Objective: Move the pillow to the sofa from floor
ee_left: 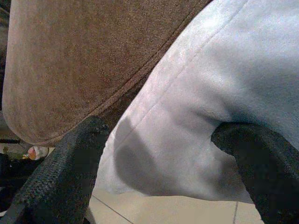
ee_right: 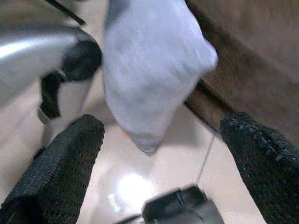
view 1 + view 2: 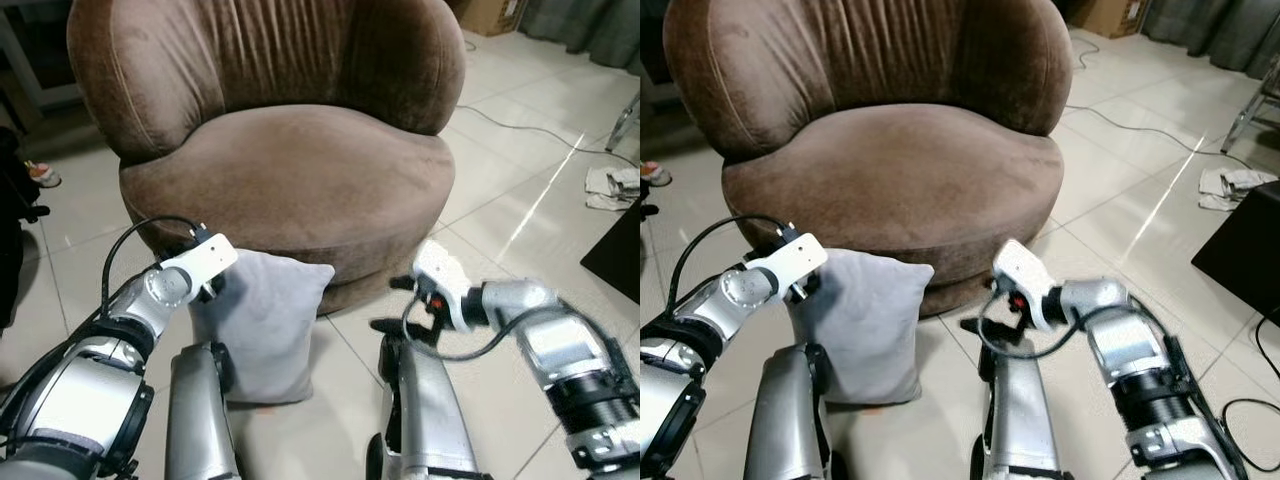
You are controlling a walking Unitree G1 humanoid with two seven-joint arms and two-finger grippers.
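A light grey pillow stands on the tiled floor, leaning against the front of the brown round sofa. My left gripper is at the pillow's upper left corner. It is open, with one finger on each side of the pillow's edge. My right gripper hovers low to the pillow's right, a short way off. It points at the pillow and is open, with nothing between its fingers.
My two silver legs stand just in front of the pillow. A cable runs over the tiles at the right, near a crumpled cloth and a dark flat object. A cardboard box sits at the back.
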